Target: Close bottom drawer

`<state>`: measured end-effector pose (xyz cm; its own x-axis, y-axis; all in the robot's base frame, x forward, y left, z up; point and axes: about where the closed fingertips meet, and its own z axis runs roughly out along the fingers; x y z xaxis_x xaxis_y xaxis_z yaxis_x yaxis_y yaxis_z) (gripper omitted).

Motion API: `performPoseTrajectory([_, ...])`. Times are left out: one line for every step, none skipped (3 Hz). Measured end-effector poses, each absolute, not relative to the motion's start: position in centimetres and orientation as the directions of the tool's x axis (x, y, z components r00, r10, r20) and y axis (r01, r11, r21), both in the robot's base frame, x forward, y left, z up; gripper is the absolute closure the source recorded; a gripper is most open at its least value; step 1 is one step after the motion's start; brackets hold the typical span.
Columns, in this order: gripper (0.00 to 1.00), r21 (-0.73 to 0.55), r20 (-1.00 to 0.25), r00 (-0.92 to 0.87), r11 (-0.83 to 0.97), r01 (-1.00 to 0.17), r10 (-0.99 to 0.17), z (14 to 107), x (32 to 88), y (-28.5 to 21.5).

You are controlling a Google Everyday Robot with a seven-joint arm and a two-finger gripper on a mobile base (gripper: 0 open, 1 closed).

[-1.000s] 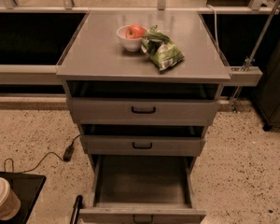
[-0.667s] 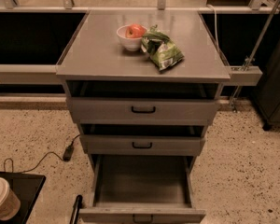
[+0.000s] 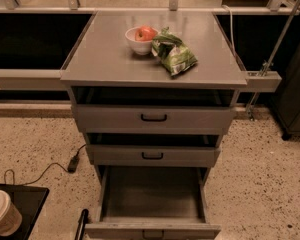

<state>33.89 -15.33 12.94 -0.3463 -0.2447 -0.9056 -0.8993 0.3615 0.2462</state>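
Observation:
The bottom drawer (image 3: pixel 151 194) of the grey metal cabinet is pulled far out and is empty inside. Its front panel (image 3: pixel 152 230) lies at the lower edge of the view, and its black handle is partly cut off there. A thin black object shows at the bottom edge, just left of the drawer's front left corner and apart from it. My gripper is out of view.
The middle drawer (image 3: pixel 152 155) and top drawer (image 3: pixel 153 117) sit above, each with a black handle. On the cabinet top (image 3: pixel 100 54) are a white bowl (image 3: pixel 140 41) holding an apple and a green bag (image 3: pixel 173 54). A black cable (image 3: pixel 65 166) lies on the floor. A lidded paper cup (image 3: pixel 2 213) stands lower left.

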Motion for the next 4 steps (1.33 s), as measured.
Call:
performPoseTrajectory([0.0,0.239,-0.896,-0.359,0.398,-0.886,-0.261,11.5,38.0,-14.4])
performPoseTrajectory([0.0,0.238,-0.882,-0.382,0.437,-0.867,-0.277,10.3,42.5,-13.6])
performPoseTrajectory([0.0,0.211,-0.88,-0.373,0.461,-0.862,-0.295,10.3,46.0,-12.4])
performPoseTrajectory([0.0,0.174,-0.887,-0.347,0.477,-0.862,-0.303,11.1,49.0,-11.0])
